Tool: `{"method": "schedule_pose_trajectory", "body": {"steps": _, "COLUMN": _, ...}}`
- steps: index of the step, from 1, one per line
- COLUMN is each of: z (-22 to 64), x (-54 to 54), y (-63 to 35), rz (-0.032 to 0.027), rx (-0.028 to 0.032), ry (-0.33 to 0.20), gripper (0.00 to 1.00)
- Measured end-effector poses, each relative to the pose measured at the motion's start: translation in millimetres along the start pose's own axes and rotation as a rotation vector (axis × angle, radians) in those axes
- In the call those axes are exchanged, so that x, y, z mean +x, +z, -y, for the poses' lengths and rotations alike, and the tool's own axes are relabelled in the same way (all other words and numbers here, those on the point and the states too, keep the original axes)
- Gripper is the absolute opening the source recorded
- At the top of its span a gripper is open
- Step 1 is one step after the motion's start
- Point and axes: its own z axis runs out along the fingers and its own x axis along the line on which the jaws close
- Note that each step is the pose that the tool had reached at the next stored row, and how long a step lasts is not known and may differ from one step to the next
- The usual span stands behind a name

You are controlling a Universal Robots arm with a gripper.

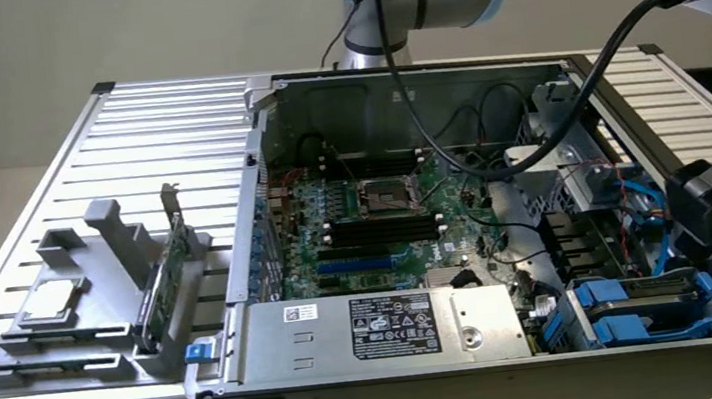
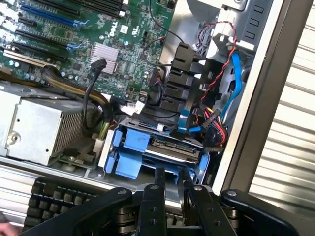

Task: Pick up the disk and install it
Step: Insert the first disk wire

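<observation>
The disk (image 2: 172,147) lies in the drive bay at the case's corner, with blue carrier rails round it and its silver connector edge showing. In the exterior view the disk (image 1: 644,289) sits low at the front right of the open computer case (image 1: 484,376). My gripper (image 2: 172,178) hovers just above the bay. Its two black fingers (image 2: 160,182) stand a narrow gap apart with nothing visible between them. The exterior view has the black gripper (image 1: 709,235) over the case's right wall, above the bay.
A grey rack (image 1: 93,252) on the exterior view's left holds a small silver chip (image 1: 52,299) and a green circuit card (image 1: 158,287). Cables (image 2: 216,98), the power supply (image 1: 384,325) and the motherboard (image 1: 358,219) crowd the case near the bay.
</observation>
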Motion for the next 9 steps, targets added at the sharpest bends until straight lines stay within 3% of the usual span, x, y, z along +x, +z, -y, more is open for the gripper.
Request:
{"method": "schedule_pose_trajectory", "body": {"steps": 3, "z": 0.0, "x": 0.0, "y": 0.1, "rz": -0.001, "rx": 0.0032, "ry": 0.048, "gripper": 0.25}}
{"method": "schedule_pose_trajectory", "body": {"steps": 7, "z": 0.0, "x": -0.1, "y": 0.6, "rz": -0.0017, "rx": 0.0126, "ry": 0.182, "gripper": 0.25}}
{"method": "schedule_pose_trajectory", "body": {"steps": 9, "z": 0.0, "x": 0.0, "y": 0.6, "rz": -0.0015, "rx": 0.0155, "ry": 0.219, "gripper": 0.25}}
